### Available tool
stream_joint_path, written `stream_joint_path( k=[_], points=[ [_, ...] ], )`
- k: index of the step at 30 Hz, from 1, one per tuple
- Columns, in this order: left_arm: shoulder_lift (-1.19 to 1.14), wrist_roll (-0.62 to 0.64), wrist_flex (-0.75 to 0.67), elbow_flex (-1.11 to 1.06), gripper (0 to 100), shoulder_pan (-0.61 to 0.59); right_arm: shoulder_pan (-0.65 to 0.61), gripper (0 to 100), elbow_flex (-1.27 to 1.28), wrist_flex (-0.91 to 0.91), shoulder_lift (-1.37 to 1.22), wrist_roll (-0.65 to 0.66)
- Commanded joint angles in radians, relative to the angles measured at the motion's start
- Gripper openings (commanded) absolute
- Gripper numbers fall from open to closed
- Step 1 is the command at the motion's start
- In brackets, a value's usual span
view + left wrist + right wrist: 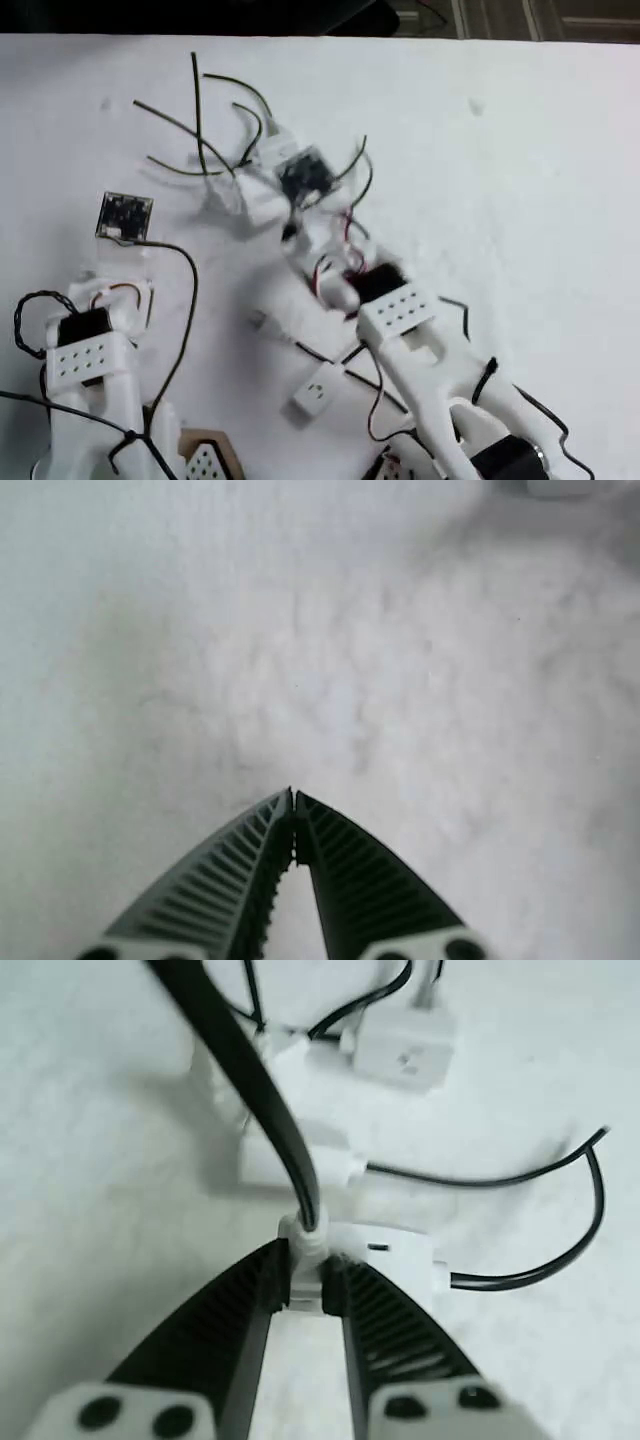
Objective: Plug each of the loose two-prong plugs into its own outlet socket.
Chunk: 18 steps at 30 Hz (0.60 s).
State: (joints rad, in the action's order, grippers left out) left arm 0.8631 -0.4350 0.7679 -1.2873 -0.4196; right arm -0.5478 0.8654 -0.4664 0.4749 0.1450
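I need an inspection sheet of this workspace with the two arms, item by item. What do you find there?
Surface: white table, no spills seen.
Job's things: white plug held beside a socket block; second socket block lies apart, close to the right arm.
Clutter: nothing seen.
Grippers: left gripper shut and empty above bare table; right gripper shut on the white plug.
Cables: black cables sprawl over the table's far-left part.
Surroundings: dark area beyond the far edge.

White table (520,150), dark floor strip (300,15) beyond its far edge, small brown piece (226,445) at near edge
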Motion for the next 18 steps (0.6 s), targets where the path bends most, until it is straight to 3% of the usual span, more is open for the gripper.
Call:
stream_joint_path(
  k=[1, 13, 18],
  points=[
    [0.018, 0.000, -0.025, 0.003, 2, 0.004, 0.039, 1.7, -0.213, 0.021, 0.004, 0.011],
    [0.018, 0.000, -0.025, 0.003, 2, 0.004, 0.042, 2.5, -0.671, 0.013, -0.555, 0.110],
    [0.018, 0.000, -0.025, 0.003, 2, 0.004, 0.050, 20.5, -0.741, -0.079, -0.634, 0.160]
  ],
)
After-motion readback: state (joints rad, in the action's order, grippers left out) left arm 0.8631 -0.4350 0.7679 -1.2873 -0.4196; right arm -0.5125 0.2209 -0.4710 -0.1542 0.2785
